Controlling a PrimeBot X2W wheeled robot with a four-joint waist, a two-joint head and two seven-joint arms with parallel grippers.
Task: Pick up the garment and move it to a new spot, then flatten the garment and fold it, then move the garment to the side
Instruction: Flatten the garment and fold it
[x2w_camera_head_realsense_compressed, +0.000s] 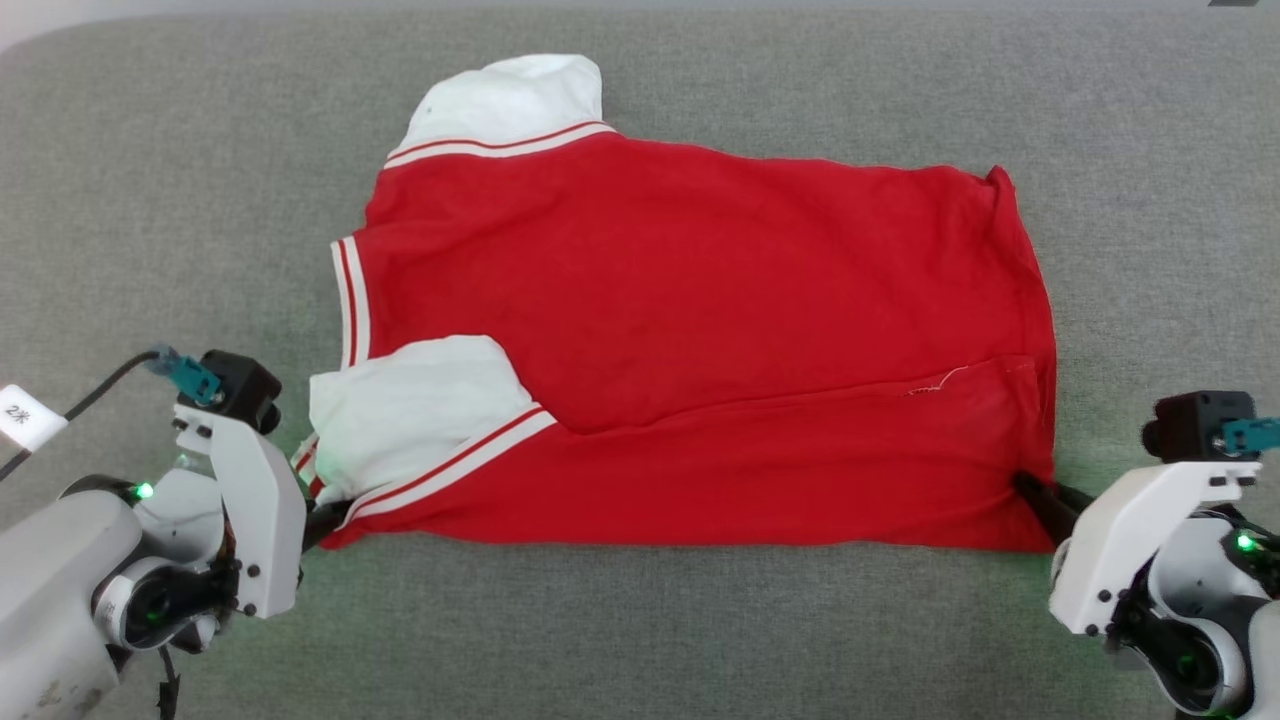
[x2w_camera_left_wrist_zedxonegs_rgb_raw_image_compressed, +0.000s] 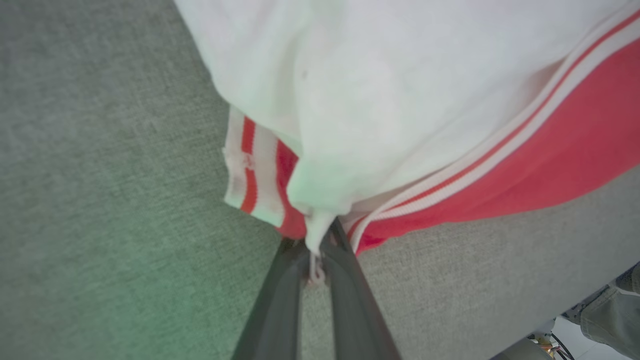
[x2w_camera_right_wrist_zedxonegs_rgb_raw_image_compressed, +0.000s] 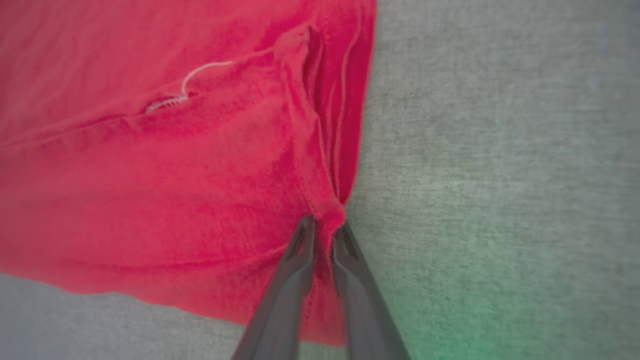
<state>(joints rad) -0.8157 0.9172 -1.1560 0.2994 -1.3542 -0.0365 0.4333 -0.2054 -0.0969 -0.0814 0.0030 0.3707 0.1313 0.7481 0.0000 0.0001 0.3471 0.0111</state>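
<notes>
Looking down from the head camera, you find the red jersey with short white sleeves lying flat on the grey fabric surface (x2w_camera_head_realsense_compressed: 640, 620). Its near long edge is folded over onto the body, and white sleeves lie at 11 and 8 o'clock. At the jersey's 8 o'clock corner, the left gripper (x2w_camera_head_realsense_compressed: 335, 515) has its jaws pressed together on the white sleeve beside the striped trim (x2w_camera_left_wrist_zedxonegs_rgb_raw_image_compressed: 250, 165). A tuft of white cloth is nipped between the fingers (x2w_camera_left_wrist_zedxonegs_rgb_raw_image_compressed: 280, 300). At the 4 o'clock corner, the right gripper (x2w_camera_head_realsense_compressed: 1035, 495) is closing its partly open jaws on the bunched red hem (x2w_camera_right_wrist_zedxonegs_rgb_raw_image_compressed: 320, 200).
</notes>
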